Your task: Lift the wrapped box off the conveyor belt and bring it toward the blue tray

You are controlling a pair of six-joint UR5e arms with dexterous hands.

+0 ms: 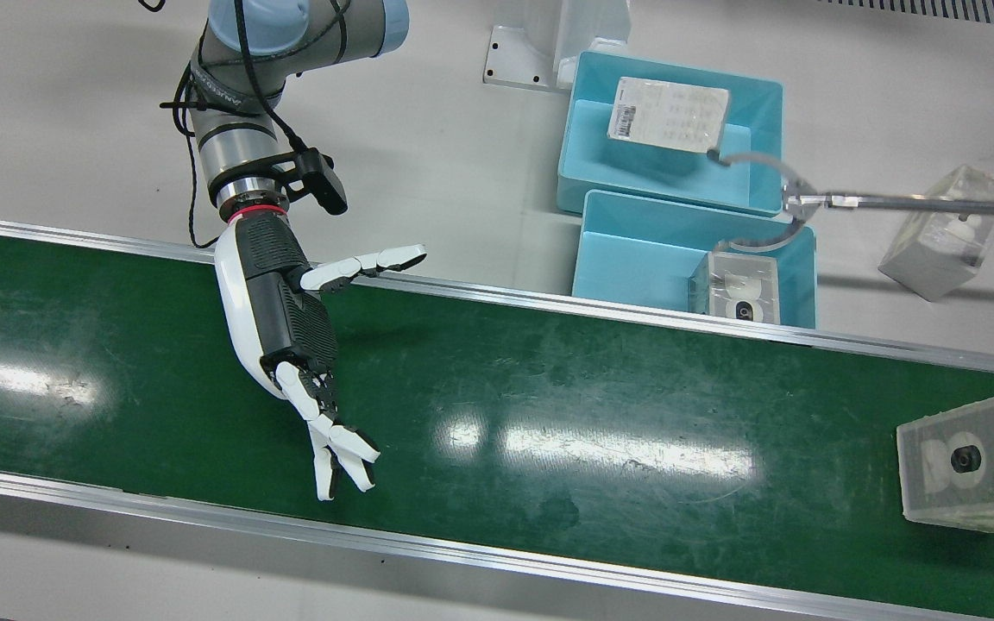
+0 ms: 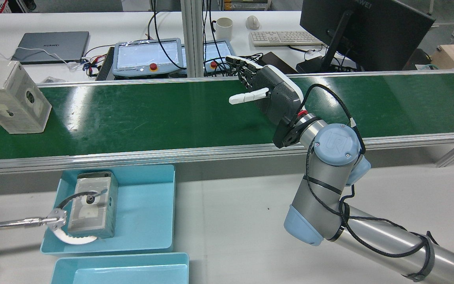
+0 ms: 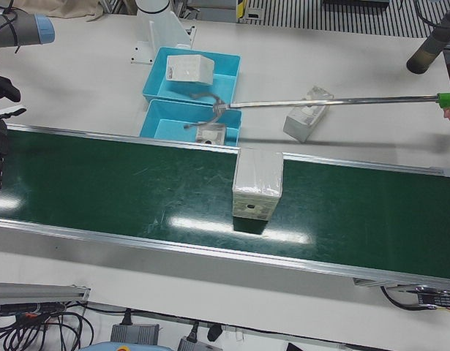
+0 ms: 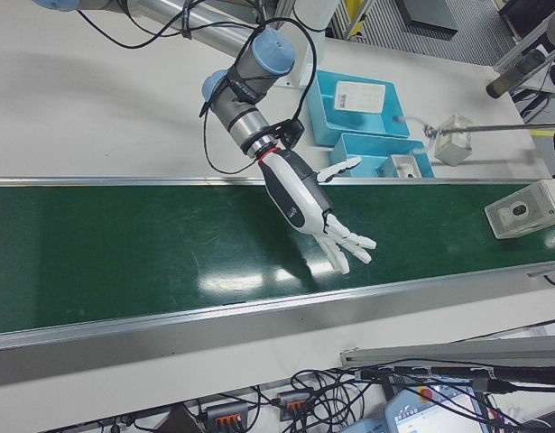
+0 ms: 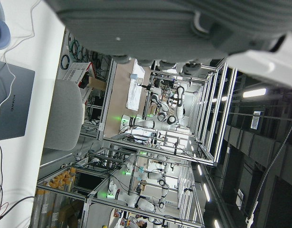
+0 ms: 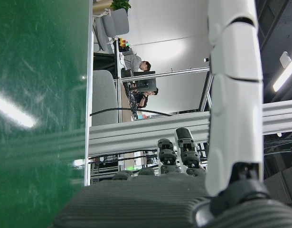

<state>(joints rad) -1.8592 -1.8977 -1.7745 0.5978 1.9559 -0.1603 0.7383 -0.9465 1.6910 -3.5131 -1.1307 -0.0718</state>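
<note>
One wrapped box (image 1: 976, 459) sits on the green belt (image 1: 549, 405), far from the right hand (image 1: 290, 336), which hovers open and empty. Two blue trays (image 1: 635, 250), each holding one box. Left hand's (image 5: 183, 28) state: open and empty. Laptop (image 2: 53, 45) reads HUAWEI.

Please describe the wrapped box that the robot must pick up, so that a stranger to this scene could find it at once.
Find the long green conveyor belt; only one box stands on it, the wrapped box, far along from the open right hand. The other boxes sit in the blue trays or on the white table.
</note>
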